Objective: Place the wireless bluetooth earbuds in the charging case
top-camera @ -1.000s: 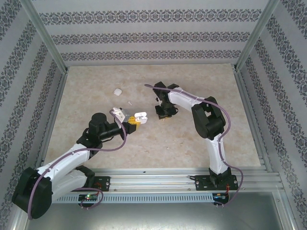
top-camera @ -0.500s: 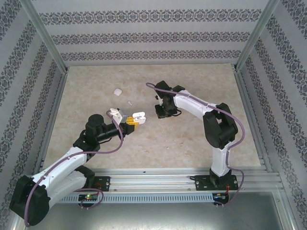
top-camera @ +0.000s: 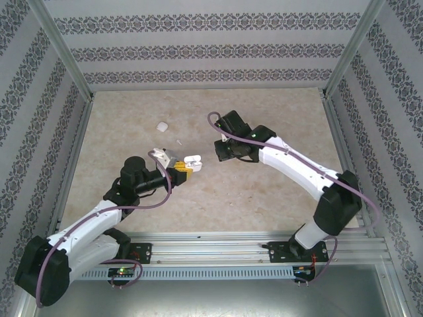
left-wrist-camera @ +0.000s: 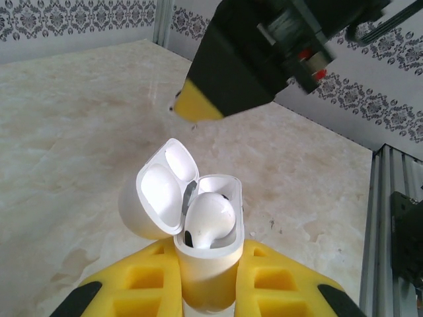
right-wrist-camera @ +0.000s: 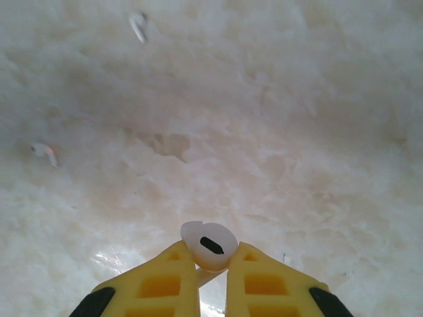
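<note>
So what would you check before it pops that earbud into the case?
1. Is the case gripped firmly by the left gripper: ok.
2. Is the lid open: ok.
3. Is a slot free beside the seated earbud: cannot tell.
4. Is the held earbud pinched in the right gripper: ok.
5. Is the right gripper lined up over the case: not ok, it is off to one side in the top view.
</note>
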Tool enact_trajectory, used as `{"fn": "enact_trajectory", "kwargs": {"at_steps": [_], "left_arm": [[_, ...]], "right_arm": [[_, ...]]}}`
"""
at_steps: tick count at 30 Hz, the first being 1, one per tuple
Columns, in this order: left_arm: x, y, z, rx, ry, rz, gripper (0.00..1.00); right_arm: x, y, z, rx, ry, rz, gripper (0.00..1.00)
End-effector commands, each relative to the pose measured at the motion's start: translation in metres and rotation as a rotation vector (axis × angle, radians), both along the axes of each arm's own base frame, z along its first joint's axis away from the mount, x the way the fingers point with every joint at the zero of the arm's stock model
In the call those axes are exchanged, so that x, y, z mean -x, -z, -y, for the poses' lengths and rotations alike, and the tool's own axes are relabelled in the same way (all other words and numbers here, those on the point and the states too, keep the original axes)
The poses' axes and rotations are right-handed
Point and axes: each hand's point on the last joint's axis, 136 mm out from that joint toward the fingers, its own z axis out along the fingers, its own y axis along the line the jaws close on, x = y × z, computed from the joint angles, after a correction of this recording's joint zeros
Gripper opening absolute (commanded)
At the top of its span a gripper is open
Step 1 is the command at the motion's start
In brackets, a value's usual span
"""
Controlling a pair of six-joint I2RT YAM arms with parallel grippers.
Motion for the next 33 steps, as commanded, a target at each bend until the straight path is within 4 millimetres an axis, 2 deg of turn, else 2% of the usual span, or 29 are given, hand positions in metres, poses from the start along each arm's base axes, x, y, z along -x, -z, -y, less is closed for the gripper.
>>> {"fn": "enact_trajectory", "kwargs": {"at_steps": [1, 7, 12, 23, 33], "left_arm": [[0.0, -0.025, 0.006, 0.069, 0.03, 0.053, 0.0], [-0.004, -0.031, 0.012, 0.083, 0.055, 0.047, 0.0], [-0.006, -0.039, 0.016, 0.125, 0.067, 0.044, 0.0], [-0.01, -0.06, 0.021, 0.211, 0.083, 0.007, 0.0], [-0.012, -0.058, 0.022, 0.224, 0.078, -0.006, 0.0]], "right_arm": [[0.001, -0.024, 0.0, 0.009, -0.027, 0.124, 0.11], [0.013, -0.06, -0.014, -0.054, -0.102, 0.234, 0.11], [0.024, -0.078, -0.028, -0.104, -0.176, 0.289, 0.11], [0.034, -0.08, -0.038, -0.143, -0.248, 0.313, 0.11], [0.043, -0.078, -0.045, -0.142, -0.3, 0.316, 0.11]]}}
